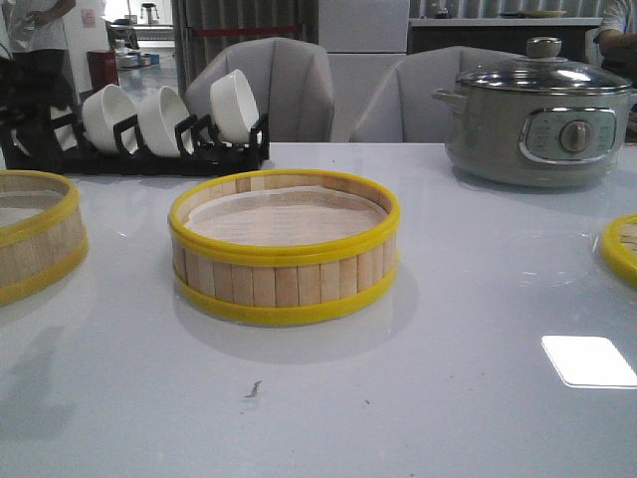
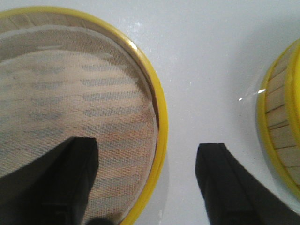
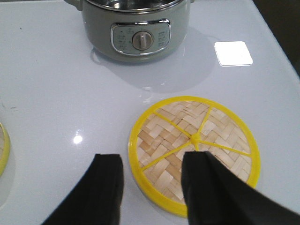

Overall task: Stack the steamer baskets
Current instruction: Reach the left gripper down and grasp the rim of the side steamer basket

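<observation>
**A:** Steamer baskets first: where do they sit?

**B:** One steamer basket [image 1: 285, 249] stands upright in the middle of the white table [image 1: 448, 398], whitish liner [image 1: 284, 221] showing inside its yellow top rim. A second basket [image 1: 35, 234] sits at the table's left edge in the front view, cut off by the frame. The two are apart, with bare table between them.

**A:** And the lid?

**B:** The woven lid [image 3: 193, 152] lies flat on the table on the right side, well apart from the middle basket. Only a sliver of it [image 1: 622, 247] shows in the front view. The right wrist view shows its yellow rim and spokes over a pale weave.

**A:** What about the left gripper?

**B:** The left gripper [image 2: 147, 178] hovers over the left-hand basket's rim, fingers spread wide: one finger [image 2: 70, 178] over the liner, the other over bare table outside the rim. It holds nothing. The middle basket's slatted wall [image 2: 281, 122] shows at the edge of that view.

**A:** The right gripper?

**B:** The right gripper [image 3: 152, 183] is also spread and empty, above the near edge of the lid; whether it touches I cannot tell.

**A:** Anything else on the table?

**B:** A grey-green electric pot [image 1: 537, 110] with a glass lid stands at the back right, and a black rack [image 1: 129, 149] holding three white bowls [image 1: 164, 115] at the back left.
</observation>
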